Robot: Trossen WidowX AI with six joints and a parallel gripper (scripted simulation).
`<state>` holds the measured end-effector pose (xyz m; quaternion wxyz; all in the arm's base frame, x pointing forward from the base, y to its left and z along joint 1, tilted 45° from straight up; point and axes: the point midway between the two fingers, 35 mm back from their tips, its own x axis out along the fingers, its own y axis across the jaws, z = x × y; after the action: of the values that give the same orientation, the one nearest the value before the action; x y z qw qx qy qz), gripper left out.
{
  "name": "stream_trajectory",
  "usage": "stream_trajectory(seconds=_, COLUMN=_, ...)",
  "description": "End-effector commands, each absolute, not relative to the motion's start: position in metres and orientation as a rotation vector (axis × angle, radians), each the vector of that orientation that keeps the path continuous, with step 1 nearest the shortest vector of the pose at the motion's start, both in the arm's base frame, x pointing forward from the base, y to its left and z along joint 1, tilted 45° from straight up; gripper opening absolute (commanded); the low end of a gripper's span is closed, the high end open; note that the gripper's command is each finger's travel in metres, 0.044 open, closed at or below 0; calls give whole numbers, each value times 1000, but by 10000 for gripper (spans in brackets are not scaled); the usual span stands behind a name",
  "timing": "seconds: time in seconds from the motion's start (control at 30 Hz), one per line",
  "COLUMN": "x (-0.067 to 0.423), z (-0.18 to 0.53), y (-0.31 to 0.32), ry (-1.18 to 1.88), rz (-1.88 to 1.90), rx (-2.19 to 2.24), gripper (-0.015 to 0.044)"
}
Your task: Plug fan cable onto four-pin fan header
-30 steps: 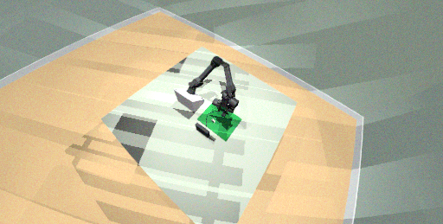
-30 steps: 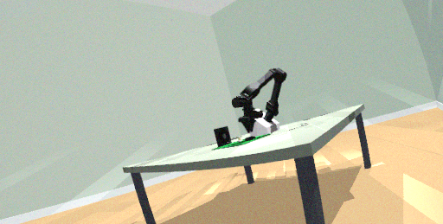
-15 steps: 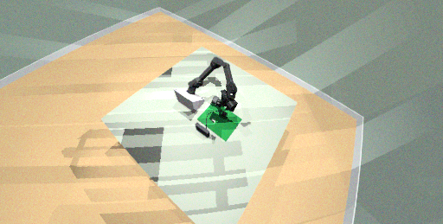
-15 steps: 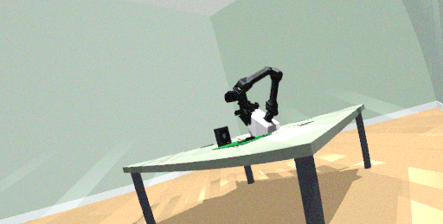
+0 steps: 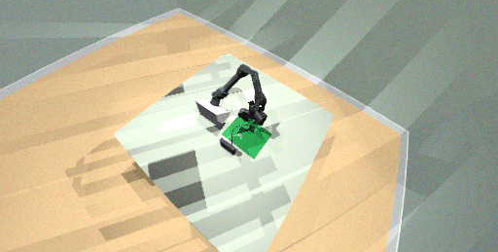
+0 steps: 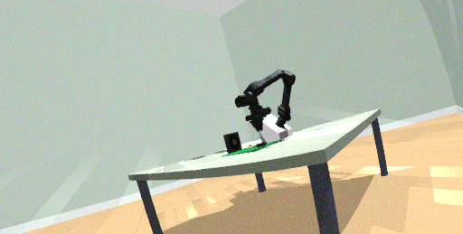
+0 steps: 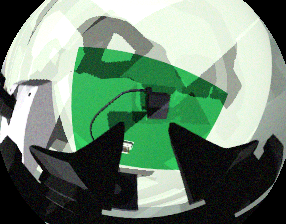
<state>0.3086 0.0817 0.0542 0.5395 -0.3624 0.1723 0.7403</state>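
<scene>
The green board (image 5: 255,143) (image 6: 251,148) (image 7: 101,86) lies flat on the table. The dark plug (image 7: 156,104) sits on the board, and its thin black cable (image 7: 106,107) (image 5: 233,131) curves off to the left toward the black fan (image 5: 227,146) (image 6: 232,142), which stands at the board's edge. My gripper (image 5: 251,123) (image 6: 259,129) (image 7: 147,127) is open and hangs above the board. The plug lies below and just beyond the fingertips, clear of both fingers. Nothing is between the fingers. I cannot tell how deep the plug sits.
A pale block (image 5: 212,110) (image 6: 274,130) at the arm's base stands just behind the board. A small pale part (image 7: 127,145) sits on the board near the left finger. The pale table top (image 5: 204,191) (image 6: 316,143) extends around the board.
</scene>
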Motion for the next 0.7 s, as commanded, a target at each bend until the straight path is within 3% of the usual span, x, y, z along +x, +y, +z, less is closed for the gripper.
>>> stream_trajectory(seconds=0.0, x=309, z=54, y=81, ry=416, rz=1757, rx=-861, gripper=205)
stream_trajectory(seconds=0.5, x=309, z=54, y=81, ry=416, rz=1757, rx=-861, gripper=205)
stream_trajectory(seconds=0.67, x=309, z=54, y=81, ry=416, rz=1757, rx=-861, gripper=336)
